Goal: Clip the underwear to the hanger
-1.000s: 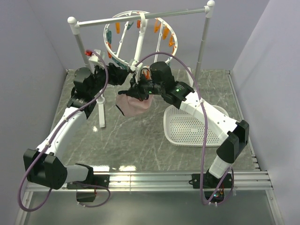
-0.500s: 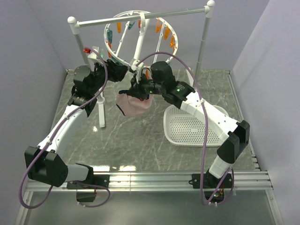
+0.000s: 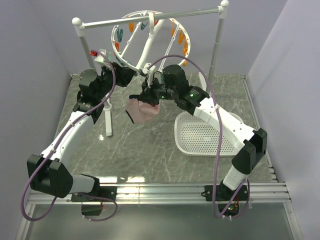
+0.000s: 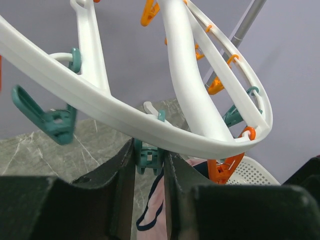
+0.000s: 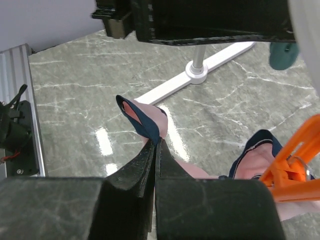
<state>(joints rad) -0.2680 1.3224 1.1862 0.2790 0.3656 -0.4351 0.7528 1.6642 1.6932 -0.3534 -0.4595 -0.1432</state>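
The hanger, a white ring with orange and teal clips, hangs tilted from the rail. My left gripper is shut on a teal clip under the ring's rim, one finger on each side. My right gripper is shut on the navy edge of the pink underwear, which hangs below it above the table. In the right wrist view the fingers pinch the navy band. The underwear's other corner lies against an orange clip; I cannot tell if it is gripped. The underwear shows just below the teal clip.
The white rail stand has poles at the left and right, and its foot is on the marble table. A white perforated basket lies to the right under my right arm. Grey walls enclose the sides.
The hanger ring has turned slightly, with its clips shifted around. My right gripper and the underwear have stayed at about the same height. My left gripper stays at the rim.
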